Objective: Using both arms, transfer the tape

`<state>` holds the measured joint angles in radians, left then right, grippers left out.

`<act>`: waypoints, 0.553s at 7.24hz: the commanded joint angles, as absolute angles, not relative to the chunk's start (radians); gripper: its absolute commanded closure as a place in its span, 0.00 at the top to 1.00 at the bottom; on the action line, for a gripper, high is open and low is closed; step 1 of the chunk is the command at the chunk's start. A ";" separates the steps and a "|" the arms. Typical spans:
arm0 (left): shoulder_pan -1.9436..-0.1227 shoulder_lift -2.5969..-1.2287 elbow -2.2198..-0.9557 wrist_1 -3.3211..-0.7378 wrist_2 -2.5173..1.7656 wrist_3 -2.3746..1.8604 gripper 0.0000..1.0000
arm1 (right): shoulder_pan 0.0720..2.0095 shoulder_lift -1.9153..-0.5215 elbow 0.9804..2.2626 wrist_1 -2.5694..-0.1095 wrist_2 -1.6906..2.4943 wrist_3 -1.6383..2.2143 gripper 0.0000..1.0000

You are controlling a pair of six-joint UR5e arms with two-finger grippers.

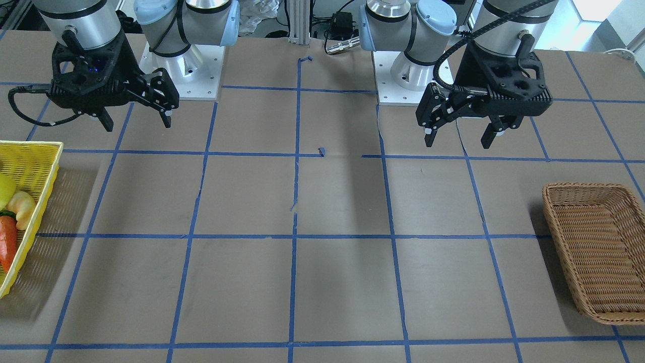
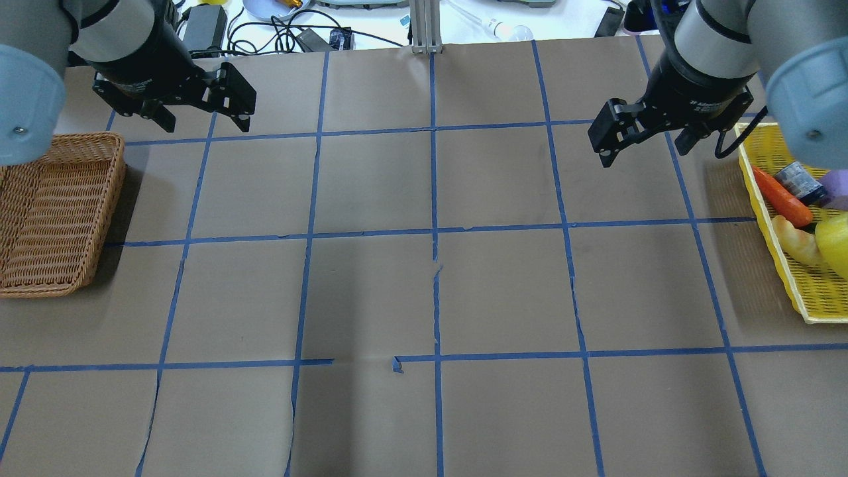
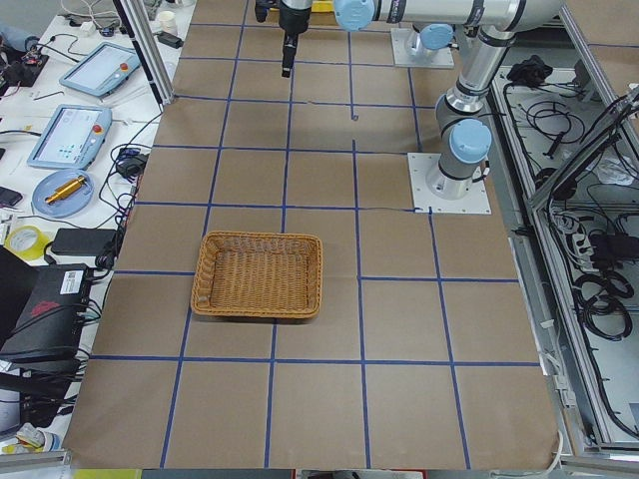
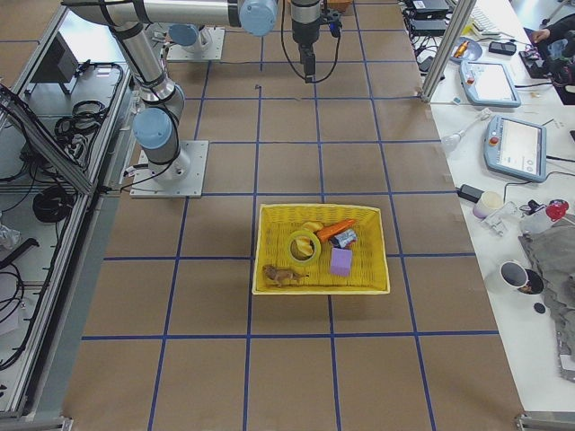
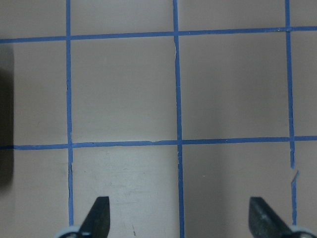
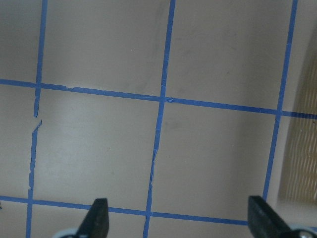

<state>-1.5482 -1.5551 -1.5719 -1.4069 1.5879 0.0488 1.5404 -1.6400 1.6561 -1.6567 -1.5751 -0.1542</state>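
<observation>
From the front, the left pincer [image 1: 458, 141] and the right pincer [image 1: 137, 123] hang above the counter [image 1: 332, 292], each spread wide and holding nothing. From overhead, a wicker basket [image 2: 66, 139] sits at the counter's left edge and a yellow basket [image 2: 778, 258] at its right edge. From the right end, the tape [image 4: 304, 244] lies flat inside the yellow basket, just beside a purple block [image 4: 340, 260]. Both wrist views show parted fingers over blue grid lines [image 5: 176, 89].
</observation>
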 commanded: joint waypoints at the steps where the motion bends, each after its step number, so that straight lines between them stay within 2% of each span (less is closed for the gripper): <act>1: -1.549 -1.557 -1.571 -1.407 1.588 0.048 1.00 | 1.540 -1.638 1.660 -1.657 -1.578 -0.153 1.00; 4: -1.548 -1.555 -1.574 -1.407 1.589 0.048 1.00 | 1.542 -1.635 1.660 -1.657 -1.577 -0.153 1.00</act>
